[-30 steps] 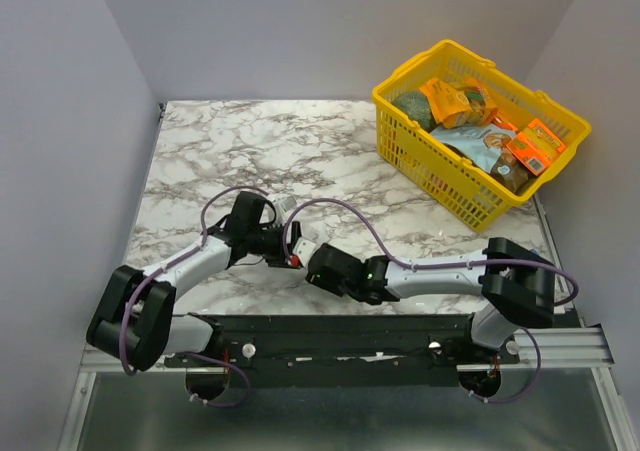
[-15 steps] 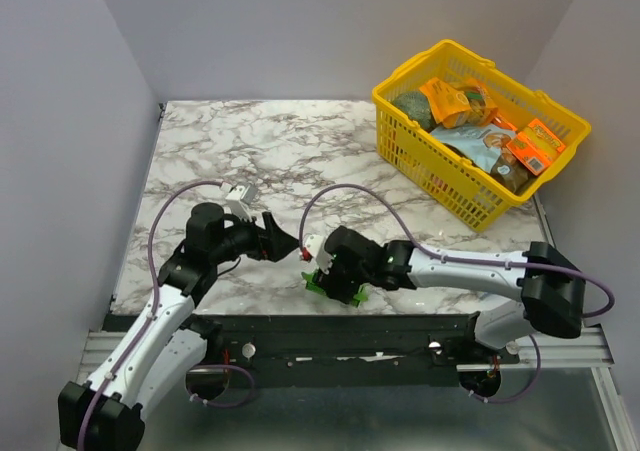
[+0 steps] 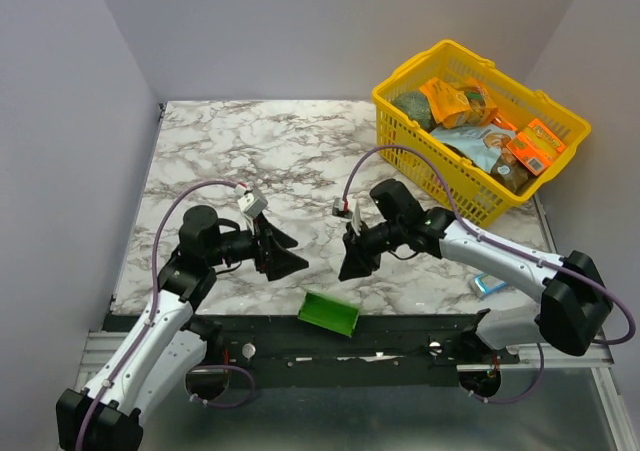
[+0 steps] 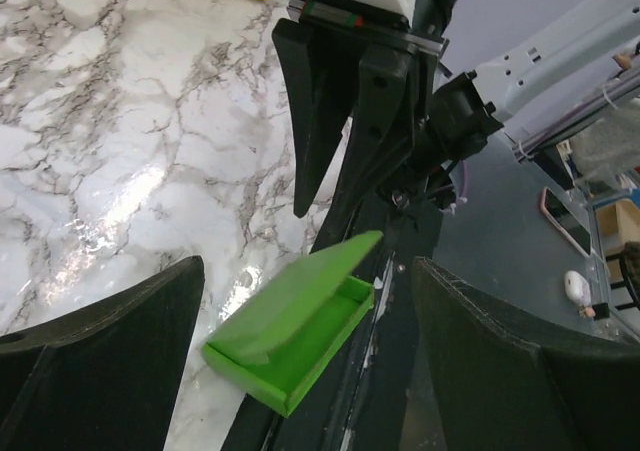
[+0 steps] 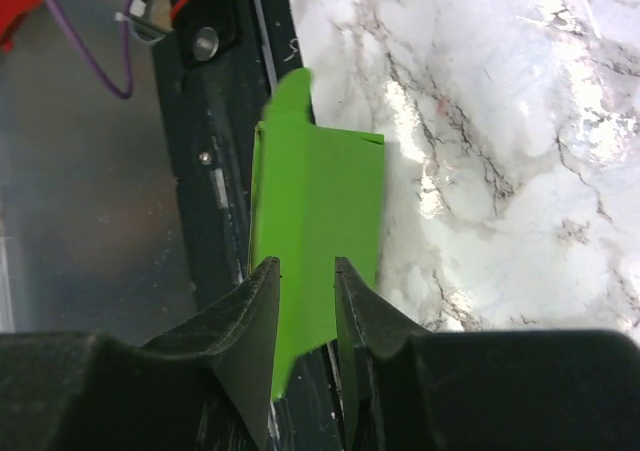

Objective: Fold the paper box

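The box point(image 3: 330, 313) lies open at the near edge of the counter point(image 3: 250, 151), one flap half raised. It seems to overhang the black rail point(image 3: 420, 329). Neither hand holds it. The left hand point(image 3: 292, 251) is wide. The right hand point(image 3: 347, 269) hangs above the box with jaws narrow and nothing between them. To close the flap well, I would first pull the box fully onto the counter, steady its base with the left hand, then press the flap down slowly with the right.

A white marble-patterned desk point(image 3: 270, 146) is enclosed on three sides by plain grey walls point(image 3: 300, 31); glare is reflected near its front edge.
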